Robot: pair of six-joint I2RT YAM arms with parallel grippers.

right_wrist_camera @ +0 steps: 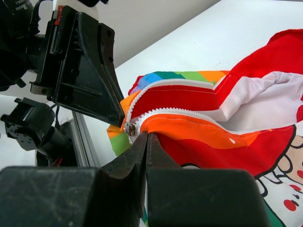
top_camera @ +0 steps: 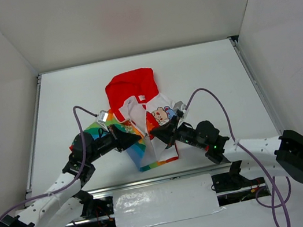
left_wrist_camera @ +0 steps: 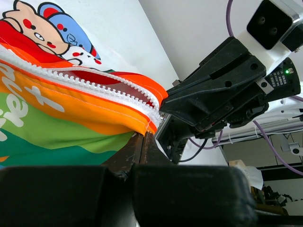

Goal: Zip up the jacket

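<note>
Fabric of the jacket (top_camera: 154,155) lay rumpled near the middle of the white tabletop (top_camera: 202,69). Its red hood (top_camera: 131,85) pointed away from the arm bases, the rainbow-striped side lay toward the left arm, and the cartoon animal print lay toward the right. Both arms reached in over the lower front of the garment and met there, close together. The left fingers (left_wrist_camera: 143,138) were pressed shut on the orange corner of the striped panel, right at the bottom end of the white zipper (left_wrist_camera: 94,84). From that point its two rows of teeth ran apart, with red lining showing between them. The right fingers (right_wrist_camera: 147,142) were likewise closed, pinching the orange edge of the fabric just beside the small silvery slider (right_wrist_camera: 129,127) at the foot of the zipper. In each wrist view the other arm's black fingers loomed just beyond the pinched corner. Above the slider the zipper stood open.
</note>
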